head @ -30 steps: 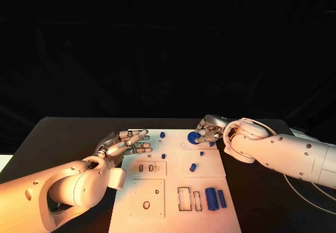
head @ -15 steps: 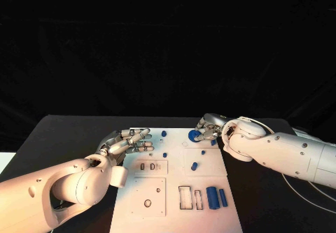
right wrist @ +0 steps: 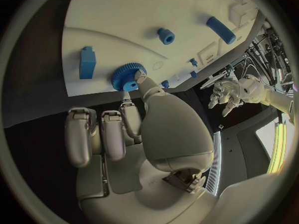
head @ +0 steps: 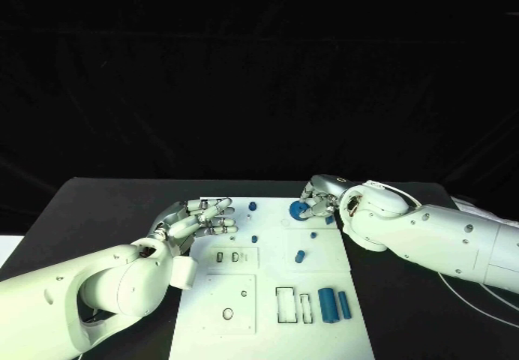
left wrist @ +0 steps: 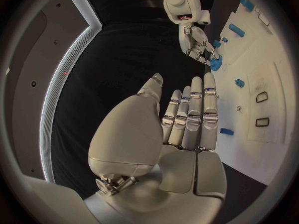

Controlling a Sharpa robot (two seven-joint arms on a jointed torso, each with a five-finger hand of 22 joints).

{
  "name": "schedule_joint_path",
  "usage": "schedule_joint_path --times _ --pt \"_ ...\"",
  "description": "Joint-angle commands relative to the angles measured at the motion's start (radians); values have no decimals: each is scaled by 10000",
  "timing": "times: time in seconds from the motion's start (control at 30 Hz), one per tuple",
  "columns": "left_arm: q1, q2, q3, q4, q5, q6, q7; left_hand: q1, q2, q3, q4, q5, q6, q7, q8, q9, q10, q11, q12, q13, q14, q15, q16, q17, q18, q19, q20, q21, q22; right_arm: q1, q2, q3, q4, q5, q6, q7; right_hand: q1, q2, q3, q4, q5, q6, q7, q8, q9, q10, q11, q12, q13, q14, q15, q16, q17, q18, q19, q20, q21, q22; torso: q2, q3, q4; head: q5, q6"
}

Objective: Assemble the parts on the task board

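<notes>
So the right hand [head: 316, 202] is pinching a blue gear [head: 298, 210] with its fingertips, right at the far edge of the white task board [head: 271, 300]. In the right wrist view the gear [right wrist: 128, 76] is sitting at the board's rim, with the thumb and a finger pressing on its toothed edge while the other fingers are curling in below. The left hand [head: 201, 220] is hovering over the board's far left corner, fingers stretched out side by side and holding nothing. Other blue parts are lying around the board: two long cylinders [head: 333, 306] next to the rectangular slots at the near right, plus small pegs [head: 298, 256] near the middle. Everything is sitting on the black surface [head: 87, 210].
</notes>
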Motion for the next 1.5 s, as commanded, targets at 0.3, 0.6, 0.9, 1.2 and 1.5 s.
schedule_joint_path --times 0.3,0.6,0.9,1.2,1.5 --pt "9 20 7 -33 17 130 138 19 114 55 -123 -37 10 14 -62 3 -12 -9 -46 -3 10 29 -67 47 82 82 -33 3 16 -48 98 -21 587 -1117 -486 -331 -48 154 302 117 -198 307 -183 15 88 64 -37 -34 10 751 -137 21 1071 -153 89 -57 40 558 -6 -23 33 -38 29" --pt "9 -45 7 -156 17 107 186 107 102 100 -261 -39 18 3 -65 6 9 -21 -48 -2 19 16 -86 98 85 100 -45 2 21 -9 550 -16 1091 -1165 -701 -614 -272 89 361 256 -245 249 -153 -91 53 63 -11 -71 13 750 -118 18 1072 -153 85 -51 42 561 -13 -25 23 131 33" --pt "9 -26 7 -262 17 108 204 133 92 110 -305 -42 25 2 -64 7 18 -23 -48 -1 17 13 -94 112 85 100 -48 -2 21 -31 1391 -58 691 -1181 -892 -561 -288 99 382 272 -245 243 -152 -105 48 59 -10 -82 7 747 -117 11 1059 -153 84 -49 43 561 19 -24 32 228 14" --pt "9 13 7 -284 17 127 199 133 92 110 -305 -42 25 2 -64 7 18 -23 -48 -1 17 13 -94 112 85 100 -48 -2 21 -140 1895 -104 280 -1165 -918 -562 -350 60 421 309 -233 178 -123 -177 24 37 10 -125 -16 741 -105 -5 1030 -155 87 -40 46 570 11 -13 5 322 -18" --pt "9 34 7 -285 17 138 184 133 92 110 -305 -42 25 2 -64 7 18 -23 -48 -1 17 13 -94 112 85 100 -48 -2 21 -193 2196 -113 -36 -1111 -762 -460 -424 -11 448 351 -219 103 -86 -263 -4 -29 41 -229 -97 731 -80 -27 994 -149 66 -22 36 543 10 0 -4 371 -26"
